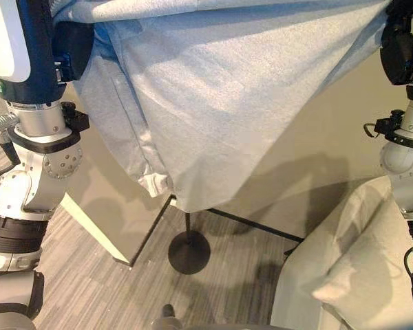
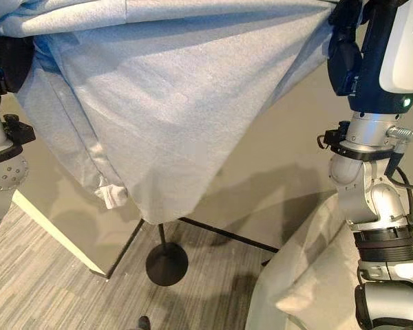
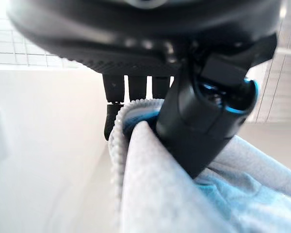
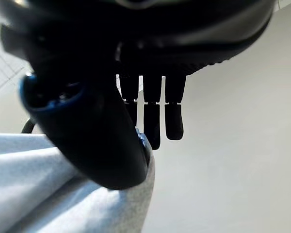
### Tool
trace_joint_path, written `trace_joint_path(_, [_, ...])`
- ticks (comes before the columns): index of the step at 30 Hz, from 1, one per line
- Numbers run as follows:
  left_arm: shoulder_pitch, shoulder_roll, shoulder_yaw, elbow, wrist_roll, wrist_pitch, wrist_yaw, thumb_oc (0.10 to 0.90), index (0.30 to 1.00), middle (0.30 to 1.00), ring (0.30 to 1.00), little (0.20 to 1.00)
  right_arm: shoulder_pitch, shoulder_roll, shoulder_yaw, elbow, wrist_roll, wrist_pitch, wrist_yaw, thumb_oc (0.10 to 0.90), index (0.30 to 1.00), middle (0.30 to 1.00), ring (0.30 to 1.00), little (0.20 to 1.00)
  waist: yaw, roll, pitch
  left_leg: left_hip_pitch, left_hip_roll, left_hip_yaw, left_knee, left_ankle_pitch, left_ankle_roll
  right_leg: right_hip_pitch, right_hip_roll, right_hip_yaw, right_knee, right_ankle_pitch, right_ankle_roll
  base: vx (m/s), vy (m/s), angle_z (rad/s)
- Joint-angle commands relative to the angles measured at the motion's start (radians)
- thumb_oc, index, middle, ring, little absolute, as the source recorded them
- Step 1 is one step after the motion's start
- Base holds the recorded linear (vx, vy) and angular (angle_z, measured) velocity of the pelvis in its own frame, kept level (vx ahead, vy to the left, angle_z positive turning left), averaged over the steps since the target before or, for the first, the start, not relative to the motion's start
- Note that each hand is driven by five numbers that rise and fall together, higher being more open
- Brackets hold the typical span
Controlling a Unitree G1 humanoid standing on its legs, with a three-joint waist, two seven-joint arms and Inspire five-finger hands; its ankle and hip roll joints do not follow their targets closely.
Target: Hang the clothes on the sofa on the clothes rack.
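Note:
A light blue-grey garment (image 1: 227, 103) hangs spread wide between my two raised hands, its lower corner dangling just above the clothes rack's thin pole (image 1: 186, 221) and round black base (image 1: 188, 251). My left hand (image 3: 203, 116) pinches the garment's ribbed edge (image 3: 136, 160) between thumb and fingers; it appears at the upper left (image 1: 72, 41). My right hand (image 4: 92, 141) grips the other end of the cloth (image 4: 48, 194), thumb pressed over it with fingers behind; it is at the upper right (image 2: 344, 55). The garment hides the rack's upper part.
A beige sofa (image 1: 358, 268) with a cushion (image 2: 310, 289) fills the lower right. A beige wall panel (image 1: 113, 213) stands behind the rack on the left, above grey wood-pattern floor (image 1: 89, 289). A black bar (image 1: 255, 225) runs along the floor toward the sofa.

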Motion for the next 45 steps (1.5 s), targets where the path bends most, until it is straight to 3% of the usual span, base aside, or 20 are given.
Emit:
trace_joint_path(1, [-0.139,0.034,0.011,0.201,-0.167,0.071,-0.051,0.4,0.3,0.3,0.3,0.3,-0.143,-0.092,0.035,0.18,0.115,0.083,0.032,0.4,0.3,0.3,0.3,0.3,0.013,-0.019,-0.113,0.036,0.057,0.009,-0.008,-0.018,-0.051,-0.003,-0.024,0.056,-0.072,0.065,0.068,-0.01,0.053,0.06])
trace_joint_path(4, [-0.26,0.007,-0.127,0.338,-0.206,0.083,-0.101,0.4,0.3,0.3,0.3,0.3,-0.272,-0.09,0.157,0.311,0.159,0.092,0.065,0.4,0.3,0.3,0.3,0.3,0.005,-0.016,-0.11,0.036,0.051,0.01,-0.01,-0.024,-0.045,-0.015,-0.032,0.062,-0.068,0.072,0.073,-0.02,0.046,0.02])
trace_joint_path(10, [-0.349,-0.028,-0.305,0.593,-0.211,0.122,-0.199,0.4,0.3,0.3,0.3,0.3,-0.381,-0.043,0.337,0.449,0.195,0.076,0.18,0.4,0.3,0.3,0.3,0.3,-0.011,-0.009,-0.103,0.045,0.046,0.019,-0.012,-0.034,-0.038,-0.029,-0.04,0.074,-0.059,0.08,0.08,-0.01,0.026,-0.03])
trace_joint_path(17, [-0.15,-0.104,-0.23,0.521,-0.22,0.115,-0.254,0.4,0.3,0.3,0.3,0.3,-0.212,0.038,0.309,0.379,0.16,0.06,0.255,0.4,0.3,0.3,0.3,0.3,-0.011,-0.011,-0.092,0.054,0.045,0.022,-0.013,-0.043,-0.032,-0.032,-0.042,0.08,-0.054,0.079,0.079,0.0,0.013,-0.08])
trace_joint_path(19, [-0.03,-0.171,-0.16,0.455,-0.251,0.101,-0.262,0.4,0.3,0.3,0.3,0.3,-0.079,0.076,0.247,0.3,0.156,0.043,0.282,0.4,0.3,0.3,0.3,0.3,-0.012,-0.014,-0.086,0.057,0.045,0.023,-0.014,-0.046,-0.029,-0.03,-0.043,0.081,-0.058,0.079,0.078,0.0,0.0,0.0])
trace_joint_path(21, [0.034,-0.222,-0.118,0.425,-0.296,0.089,-0.255,0.511,0.467,0.467,0.467,0.467,-0.004,0.117,0.211,0.231,0.165,0.028,0.298,0.4,0.3,0.3,0.3,0.3,-0.013,-0.016,-0.081,0.058,0.043,0.025,-0.015,-0.049,-0.027,-0.03,-0.043,0.081,-0.063,0.081,0.077,0.0,0.0,0.0])
trace_joint_path(23, [0.09,-0.287,-0.083,0.402,-0.371,0.073,-0.245,0.689,0.733,0.733,0.733,0.733,0.077,0.173,0.189,0.162,0.181,0.007,0.313,0.4,0.3,0.3,0.3,0.3,-0.013,-0.016,-0.079,0.058,0.043,0.025,-0.015,-0.05,-0.025,-0.028,-0.044,0.081,-0.068,0.083,0.077,0.0,0.0,0.0])
trace_joint_path(25, [0.134,-0.351,-0.062,0.376,-0.465,0.052,-0.242,0.8,0.9,0.9,0.9,0.9,0.143,0.225,0.178,0.1,0.205,-0.012,0.326,0.4,0.3,0.3,0.3,0.3,-0.015,-0.015,-0.082,0.061,0.043,0.027,-0.017,-0.051,-0.022,-0.026,-0.045,0.079,-0.076,0.087,0.076,0.0,0.0,0.0])
trace_joint_path(27, [0.177,-0.424,-0.048,0.345,-0.57,0.032,-0.239,0.8,0.9,0.9,0.9,0.9,0.188,0.295,0.177,0.056,0.249,-0.039,0.326,0.4,0.3,0.3,0.3,0.3,-0.017,-0.013,-0.079,0.061,0.043,0.029,-0.017,-0.052,-0.02,-0.025,-0.047,0.079,-0.085,0.092,0.076,0.0,0.0,0.0])
trace_joint_path(28, [0.181,-0.423,-0.048,0.343,-0.572,0.033,-0.239,0.8,0.9,0.9,0.9,0.9,0.192,0.295,0.177,0.053,0.25,-0.038,0.327,0.4,0.3,0.3,0.3,0.3,-0.017,-0.013,-0.081,0.062,0.043,0.029,-0.017,-0.052,-0.02,-0.024,-0.047,0.079,-0.086,0.092,0.076,0.0,0.0,0.0])
trace_joint_path(29, [0.212,-0.48,-0.047,0.313,-0.69,0.007,-0.252,0.8,0.9,0.9,0.9,0.9,0.222,0.348,0.19,0.016,0.29,-0.054,0.332,0.4,0.3,0.3,0.3,0.3,-0.019,-0.012,-0.079,0.061,0.043,0.03,-0.017,-0.052,-0.019,-0.024,-0.047,0.079,-0.09,0.096,0.075,-0.03,0.005,-0.03])
trace_joint_path(30, [0.223,-0.495,-0.046,0.295,-0.727,-0.001,-0.258,0.8,0.9,0.9,0.9,0.9,0.231,0.368,0.192,0.0,0.307,-0.059,0.334,0.549,0.524,0.524,0.524,0.524,-0.021,-0.011,-0.078,0.06,0.043,0.031,-0.017,-0.052,-0.018,-0.025,-0.048,0.081,-0.091,0.097,0.075,-0.04,0.006,-0.03])
trace_joint_path(31, [0.233,-0.518,-0.049,0.275,-0.785,-0.014,-0.26,0.8,0.9,0.9,0.9,0.9,0.246,0.396,0.193,-0.022,0.34,-0.069,0.336,0.8,0.9,0.9,0.9,0.9,-0.022,-0.009,-0.074,0.058,0.043,0.031,-0.017,-0.051,-0.018,-0.027,-0.048,0.082,-0.092,0.099,0.075,0.0,0.0,0.0])
trace_joint_path(37, [0.277,-0.561,-0.033,0.201,-0.907,-0.036,-0.255,0.8,0.9,0.9,0.9,0.9,0.295,0.427,0.185,-0.104,0.412,-0.08,0.355,0.8,0.9,0.9,0.9,0.9,-0.025,-0.01,-0.074,0.057,0.042,0.034,-0.017,-0.051,-0.017,-0.029,-0.05,0.086,-0.099,0.105,0.077,-0.01,0.0,0.0])
trace_joint_path(45, [0.325,-0.559,0.044,0.081,-1.003,0.014,-0.259,0.8,0.9,0.9,0.9,0.9,0.386,0.383,0.035,-0.241,0.527,-0.089,0.405,0.8,0.9,0.9,0.9,0.9,-0.037,-0.006,-0.081,0.053,0.036,0.038,-0.017,-0.057,-0.011,-0.039,-0.055,0.092,-0.101,0.118,0.086,0.0,0.004,-0.01])
